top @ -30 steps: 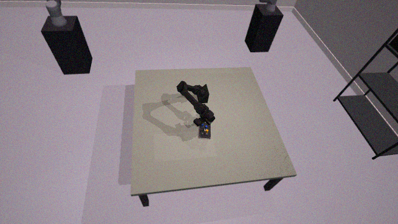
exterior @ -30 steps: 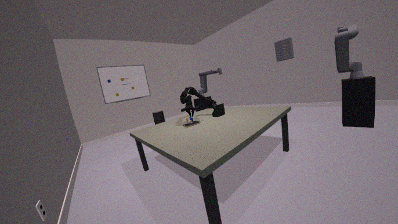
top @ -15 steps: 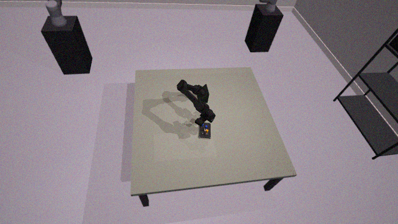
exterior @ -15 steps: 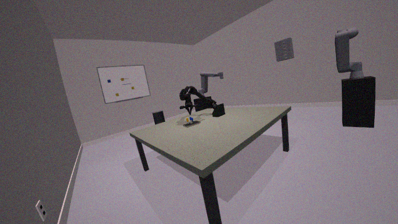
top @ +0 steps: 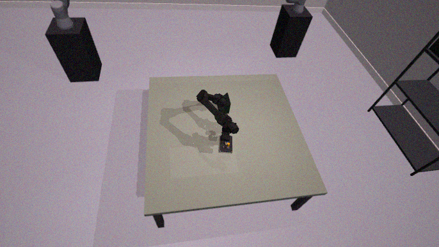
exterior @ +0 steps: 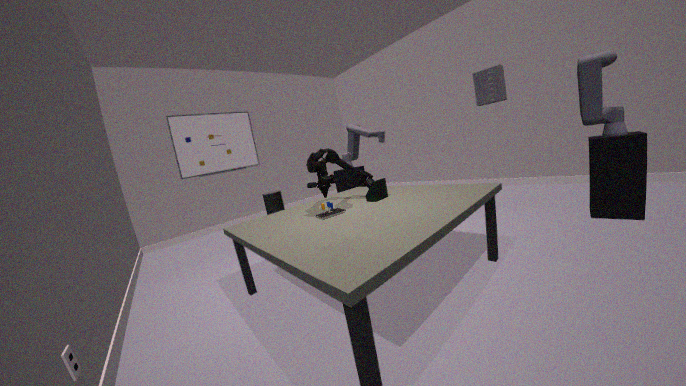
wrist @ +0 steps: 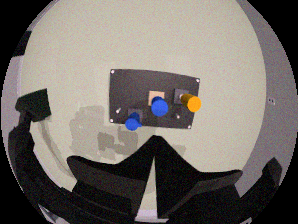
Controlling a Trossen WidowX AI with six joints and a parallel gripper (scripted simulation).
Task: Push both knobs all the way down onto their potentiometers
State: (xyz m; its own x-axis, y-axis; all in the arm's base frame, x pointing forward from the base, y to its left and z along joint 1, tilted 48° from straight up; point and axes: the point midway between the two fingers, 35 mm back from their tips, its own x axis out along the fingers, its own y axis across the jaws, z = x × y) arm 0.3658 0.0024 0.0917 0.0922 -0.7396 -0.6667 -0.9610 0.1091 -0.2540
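The dark circuit board (top: 221, 150) (exterior: 336, 215) (wrist: 125, 82) stands on the table. In the wrist view an orange knob (wrist: 193, 103) stands over a dark square base at the board's right. A larger blue knob (wrist: 159, 106) stands over a tan base in the middle, and a smaller blue knob (wrist: 133, 122) stands over a dark base near the lower left edge. The knobs look raised and lean outward in this wide view; how far each is seated cannot be told. My gripper (exterior: 325, 195) (wrist: 156, 139) is shut and empty, above the board and touching no knob.
The table (top: 272, 166) (exterior: 400, 225) carries the arm (top: 212, 109) (exterior: 345, 175), whose base is behind the board. Small light pins or screws show at the board's corners. Black pedestals and a shelf stand on the floor, away from the table.
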